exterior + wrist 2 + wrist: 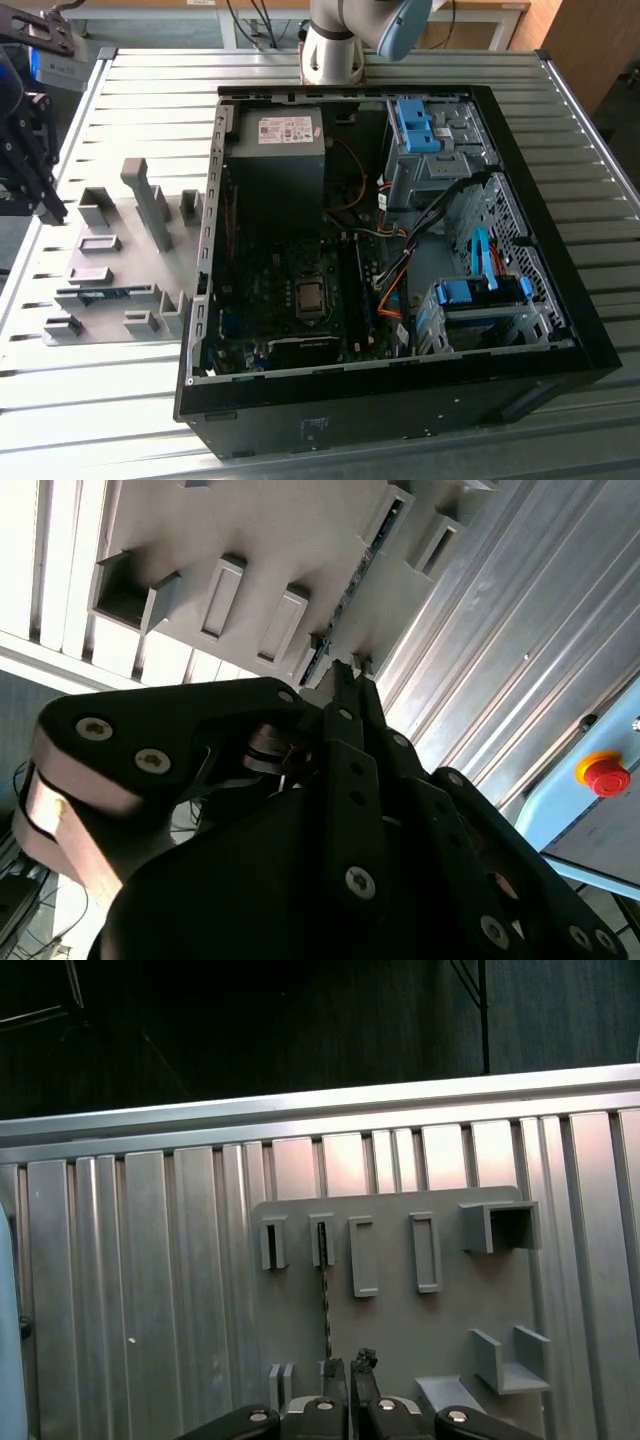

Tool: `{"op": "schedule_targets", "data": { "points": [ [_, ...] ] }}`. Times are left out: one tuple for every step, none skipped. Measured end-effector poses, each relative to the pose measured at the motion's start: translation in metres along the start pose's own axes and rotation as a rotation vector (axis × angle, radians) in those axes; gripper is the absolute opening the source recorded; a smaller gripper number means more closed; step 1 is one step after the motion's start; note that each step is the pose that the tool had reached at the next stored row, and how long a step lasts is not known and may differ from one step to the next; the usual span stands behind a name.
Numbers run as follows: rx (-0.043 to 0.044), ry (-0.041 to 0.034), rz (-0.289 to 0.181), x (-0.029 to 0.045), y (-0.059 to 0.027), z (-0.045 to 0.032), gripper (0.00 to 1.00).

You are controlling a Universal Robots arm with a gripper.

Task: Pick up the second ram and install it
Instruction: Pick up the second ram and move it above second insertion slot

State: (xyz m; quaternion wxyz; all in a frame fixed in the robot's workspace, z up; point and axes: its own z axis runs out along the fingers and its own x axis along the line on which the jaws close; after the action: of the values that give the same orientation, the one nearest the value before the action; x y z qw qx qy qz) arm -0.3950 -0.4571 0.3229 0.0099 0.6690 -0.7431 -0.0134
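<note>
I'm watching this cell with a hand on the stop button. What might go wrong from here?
1. The memory stick stands on edge in the grey holder. In the first wrist view the claw hangs slightly beside its line, so a descent might strike the edge or the holder.
2. In the computer case, orange cables lie close beside the memory slots and might snag the stick.

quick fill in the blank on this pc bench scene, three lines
1. The second ram sits in the grey fixture, on the exterior view's ___ of the computer case.
2. The case lies with its side ___, showing the motherboard.
3. In the first wrist view the gripper lines up with the edge-on second ___.
Missing words: left; open; ram
</note>
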Motion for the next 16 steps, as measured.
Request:
{"op": "schedule_targets", "data": {
  "points": [
    [0.0,0.0,0.0,0.0,0.0,0.0,0.18],
    [0.0,0.0,0.0,0.0,0.0,0.0001,0.18],
    [0.0003,0.0,0.0,0.0,0.0,0.0002,0.24],
    [0.0003,0.0,0.0,0.0001,0.0,0.0004,0.24],
    [0.0007,-0.0003,0.0,0.0001,0.0,0.0011,0.3],
    [0.0008,-0.0003,0.0,0.0001,-0.0001,0.0026,0.36],
    [0.0006,-0.0001,0.0,0.0003,-0.0001,0.0041,0.36],
    [0.0005,0.0,0.0,0.0005,-0.0002,0.0059,0.42],
    [0.0005,0.0,0.0,0.0008,-0.0003,0.0078,0.42],
    [0.0005,0.0,0.0,0.0011,-0.0004,0.0095,0.42],
    [0.0005,0.0,0.0,0.0013,-0.0004,0.0114,0.42],
    [0.0004,0.0,0.0,0.0014,-0.0004,0.0132,0.42],
    [0.0005,0.0,0.001,0.0015,-0.0004,0.015,0.42],
    [0.0005,-0.0001,0.001,0.0015,-0.0004,0.0169,0.42],
    [0.0006,-0.0001,0.001,0.0016,-0.0005,0.0187,0.42],
    [0.0005,-0.0001,0.001,0.0016,-0.0005,0.0205,0.42]
  ]
}}
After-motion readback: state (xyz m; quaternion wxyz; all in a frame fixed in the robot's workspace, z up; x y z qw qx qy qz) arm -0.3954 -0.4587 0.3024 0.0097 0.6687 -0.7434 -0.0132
